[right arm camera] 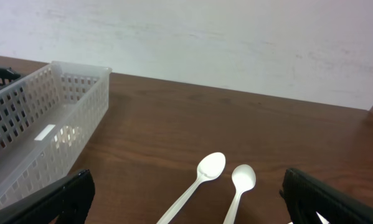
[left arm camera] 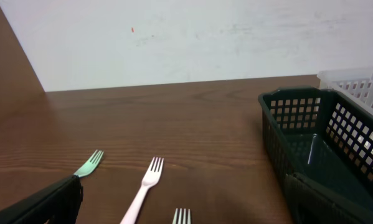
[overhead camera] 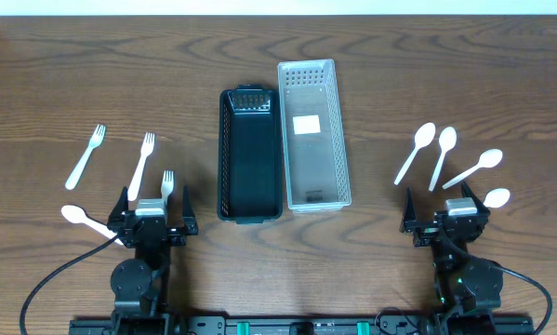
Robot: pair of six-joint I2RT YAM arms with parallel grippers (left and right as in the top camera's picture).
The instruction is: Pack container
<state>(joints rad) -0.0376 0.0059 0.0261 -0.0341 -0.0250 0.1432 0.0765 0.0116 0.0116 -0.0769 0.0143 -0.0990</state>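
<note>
Nearest you, the left claw (overhead camera: 155, 216) hung well above the front of the table (overhead camera: 55, 74). Its fingers (left arm camera: 49, 202) were spread wide with nothing between them. The right claw (overhead camera: 447, 219) sat the same way on the other side, with its fingers (right arm camera: 55, 199) just as wide and holding nothing.

A lone spoon (overhead camera: 76, 217) lay just beside your left claw on its outer side. The near fork (overhead camera: 166, 183) lay straight ahead of that claw, with its handle end hidden under it in the overhead view. A near spoon (overhead camera: 496, 197) lay just off your right claw's outer finger.

Further out on your left were a second fork (overhead camera: 141, 166) and, well to its left, a third fork (overhead camera: 86, 156), both with tines pointing away. On your right, three spoons (overhead camera: 443, 155) fanned out with their bowls at the far end.

Between the arms, the black bin (overhead camera: 250, 154) and the white bin (overhead camera: 312, 135) stood side by side, the black one on the left. Their long walls touched or nearly touched. The white bin reached further back and had a label (overhead camera: 306, 125) on its floor.
</note>
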